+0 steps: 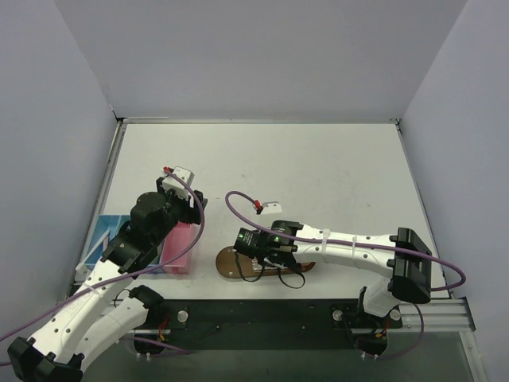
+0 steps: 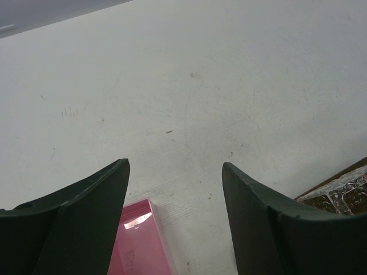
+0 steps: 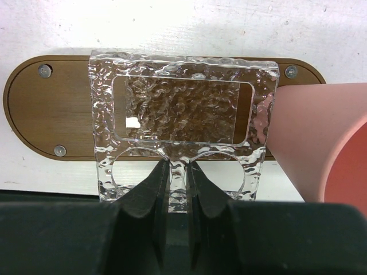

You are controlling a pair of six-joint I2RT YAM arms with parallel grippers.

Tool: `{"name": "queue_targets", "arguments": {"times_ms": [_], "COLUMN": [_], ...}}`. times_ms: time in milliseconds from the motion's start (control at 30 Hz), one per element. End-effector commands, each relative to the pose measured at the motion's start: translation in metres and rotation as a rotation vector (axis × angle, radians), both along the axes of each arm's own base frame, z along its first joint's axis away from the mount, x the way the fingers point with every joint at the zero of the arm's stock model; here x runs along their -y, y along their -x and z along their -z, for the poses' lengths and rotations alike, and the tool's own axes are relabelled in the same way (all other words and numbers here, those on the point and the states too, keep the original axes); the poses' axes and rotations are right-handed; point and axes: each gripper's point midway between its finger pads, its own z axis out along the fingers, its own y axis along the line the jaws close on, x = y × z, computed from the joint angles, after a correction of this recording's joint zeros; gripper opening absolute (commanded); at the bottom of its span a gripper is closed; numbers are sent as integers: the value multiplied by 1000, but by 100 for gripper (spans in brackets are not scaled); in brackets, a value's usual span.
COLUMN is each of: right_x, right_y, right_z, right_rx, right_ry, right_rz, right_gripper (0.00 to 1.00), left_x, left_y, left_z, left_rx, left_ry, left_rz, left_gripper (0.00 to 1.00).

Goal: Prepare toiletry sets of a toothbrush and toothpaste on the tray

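Observation:
The brown wooden tray [image 3: 51, 109] lies on the white table, and its left end shows under the right arm in the top view [image 1: 231, 261]. My right gripper [image 3: 179, 172] is shut on the near edge of a clear rippled holder [image 3: 183, 97] with round holes, held over the middle of the tray. My left gripper [image 2: 175, 172] is open and empty above the bare table, over the far end of a pink bin [image 2: 140, 240]. No toothbrush or toothpaste shows in any view.
A pink cup [image 3: 321, 143] stands close to the holder's right edge. The pink bin [image 1: 181, 247] and a blue bin [image 1: 107, 235] sit at the near left. The holder's corner shows in the left wrist view [image 2: 344, 192]. Walls enclose the table.

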Motion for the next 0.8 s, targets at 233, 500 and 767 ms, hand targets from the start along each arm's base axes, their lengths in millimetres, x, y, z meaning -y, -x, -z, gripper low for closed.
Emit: {"name": "queue_targets", "arguments": {"times_ms": [233,500,767], "right_x": [17,18,20], "right_y": [-2,-1,-1], "right_z": [-6,-4,-1], "right_rx": [38,29,24], "right_ry": [40,43,52], "right_rz": [8,9,17], "right_gripper": [0,0,0], "left_x": [3,4,4], "left_y": [-4,-4,-4], "left_z": [-19,-18,-17], "left_rx": [39,37,35], "left_ry": [19,20,17], "left_rz": [12,14,15], "left_gripper": [76,76,76]}}
